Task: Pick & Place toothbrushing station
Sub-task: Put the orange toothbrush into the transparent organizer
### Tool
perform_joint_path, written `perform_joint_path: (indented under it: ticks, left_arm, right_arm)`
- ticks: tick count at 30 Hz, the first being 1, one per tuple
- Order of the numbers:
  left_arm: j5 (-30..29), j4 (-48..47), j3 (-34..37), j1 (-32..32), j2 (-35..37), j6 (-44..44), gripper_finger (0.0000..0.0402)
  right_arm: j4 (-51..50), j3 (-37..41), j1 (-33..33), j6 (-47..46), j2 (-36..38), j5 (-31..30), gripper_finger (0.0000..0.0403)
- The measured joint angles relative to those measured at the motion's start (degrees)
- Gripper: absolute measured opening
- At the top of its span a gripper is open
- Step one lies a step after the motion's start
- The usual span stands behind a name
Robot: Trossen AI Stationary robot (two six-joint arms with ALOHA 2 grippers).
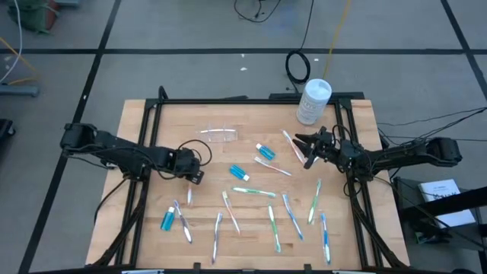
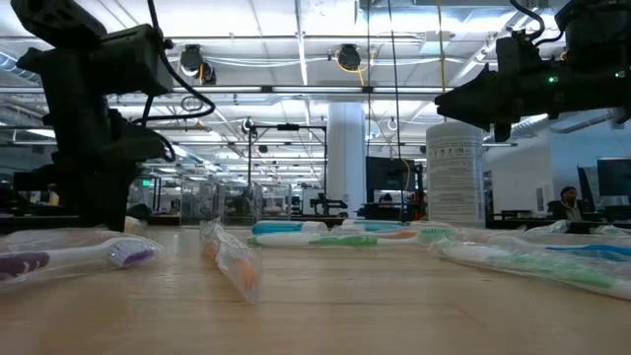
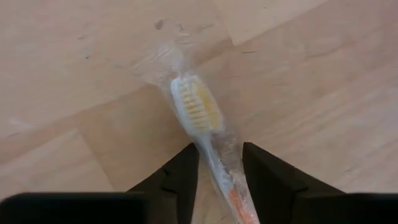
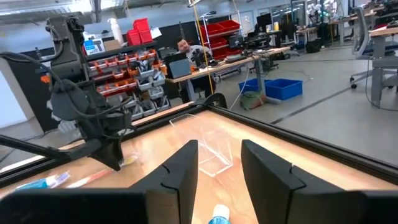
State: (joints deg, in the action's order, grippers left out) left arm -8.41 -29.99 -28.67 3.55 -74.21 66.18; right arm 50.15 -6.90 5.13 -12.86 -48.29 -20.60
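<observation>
Clear toothbrushing station [image 1: 221, 135] lies apart from both fingers.

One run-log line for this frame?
left gripper: open, straddling wrapped toothbrush | right gripper: open, raised, empty | clear holder: untouched

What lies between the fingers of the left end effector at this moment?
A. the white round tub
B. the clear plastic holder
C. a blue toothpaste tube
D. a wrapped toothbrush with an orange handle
D: the left wrist view shows the wrapped toothbrush, its orange handle passing between the fingers of the left end effector, which straddle it without visibly pressing it.
</observation>
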Motion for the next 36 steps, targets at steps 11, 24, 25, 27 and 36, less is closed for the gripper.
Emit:
perform_joint_path:
  ticks: [11, 24, 25, 27, 36]
  left_arm:
    - [-3.4, 1.2, -0.2, 0.0, 5.8, -3.1, 0.0018]
    - [-31.4, 26.1, -0.8, -0.6, 21.4, -28.5, 0.001]
    - [-32.2, 29.2, -0.8, -0.9, 21.9, -32.4, 0.0006]
    - [-34.2, 35.1, -0.9, -1.5, 22.3, -39.9, 0.0006]
    - [-41.1, 52.9, -0.4, -9.1, 19.1, -56.2, 0.0005]
  right_arm:
    - [1.8, 0.0, 0.0, 0.0, 0.0, -0.1, 0.0114]
    - [2.3, 0.0, 0.0, 0.0, 0.0, -0.2, 0.0114]
    - [2.3, 0.0, 0.0, 0.0, 0.0, -0.2, 0.0114]
    - [2.3, 0.0, 0.0, 0.0, 0.0, -0.2, 0.0114]
    - [2.3, 0.0, 0.0, 0.1, 0.0, -0.3, 0.0114]
